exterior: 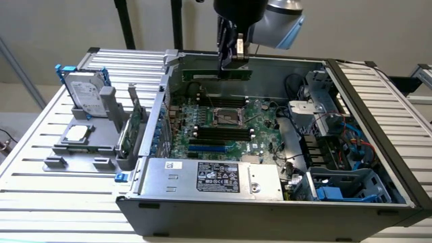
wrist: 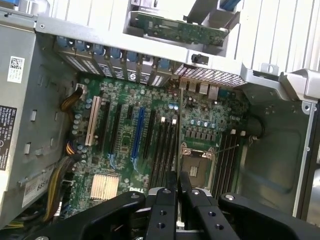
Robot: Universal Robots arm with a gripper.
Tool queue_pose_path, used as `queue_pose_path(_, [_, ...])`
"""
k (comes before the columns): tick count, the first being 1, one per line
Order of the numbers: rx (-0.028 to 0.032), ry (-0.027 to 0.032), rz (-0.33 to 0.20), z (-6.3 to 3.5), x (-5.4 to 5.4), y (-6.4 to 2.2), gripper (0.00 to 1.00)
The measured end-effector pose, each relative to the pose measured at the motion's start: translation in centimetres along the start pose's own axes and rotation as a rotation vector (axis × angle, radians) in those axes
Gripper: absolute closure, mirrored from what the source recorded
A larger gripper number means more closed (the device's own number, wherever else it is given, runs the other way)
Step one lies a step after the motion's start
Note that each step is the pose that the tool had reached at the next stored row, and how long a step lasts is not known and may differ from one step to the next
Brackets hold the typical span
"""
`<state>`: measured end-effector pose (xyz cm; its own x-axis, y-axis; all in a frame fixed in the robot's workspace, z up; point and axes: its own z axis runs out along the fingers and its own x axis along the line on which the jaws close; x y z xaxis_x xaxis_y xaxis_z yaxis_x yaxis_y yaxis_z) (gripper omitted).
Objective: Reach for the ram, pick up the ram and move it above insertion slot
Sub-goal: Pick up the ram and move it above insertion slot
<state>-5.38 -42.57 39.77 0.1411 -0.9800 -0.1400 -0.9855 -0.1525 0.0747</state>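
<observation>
Gripping the ram (exterior: 217, 74), jaws closed, its long axis level above the motherboard (exterior: 223, 121).

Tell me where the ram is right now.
In the exterior view the ram hangs level, clamped in the gripper, above the open computer case, near its far wall and over the motherboard.

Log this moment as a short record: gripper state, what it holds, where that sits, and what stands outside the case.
gripper: shut on the ram
ram: lengthwise, level, held near its middle, lifted above the motherboard
motherboard: inside the open computer case, dark memory slots beside the processor socket
outside case, exterior view's left: hard drive and green card upright in a grey holder
</observation>
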Motion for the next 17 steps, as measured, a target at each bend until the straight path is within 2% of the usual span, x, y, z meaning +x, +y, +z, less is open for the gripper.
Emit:
queue_pose_path(7, [0.0051, 0.0001, 0.032, 0.14, -0.2, -0.66, 0.87])
queue_pose_path(11, [0.0093, 0.006, 0.046, 0.19, -0.5, -1.09, 0.87])
queue_pose_path(12, [0.0117, 0.0097, 0.049, 0.2, -0.6, -1.17, 0.87])
queue_pose_path(14, [0.0196, 0.0227, 0.054, 0.22, -0.7, -1.33, 0.87])
queue_pose_path(17, [0.0371, 0.0502, 0.062, 0.24, -1.0, -1.48, 0.87])
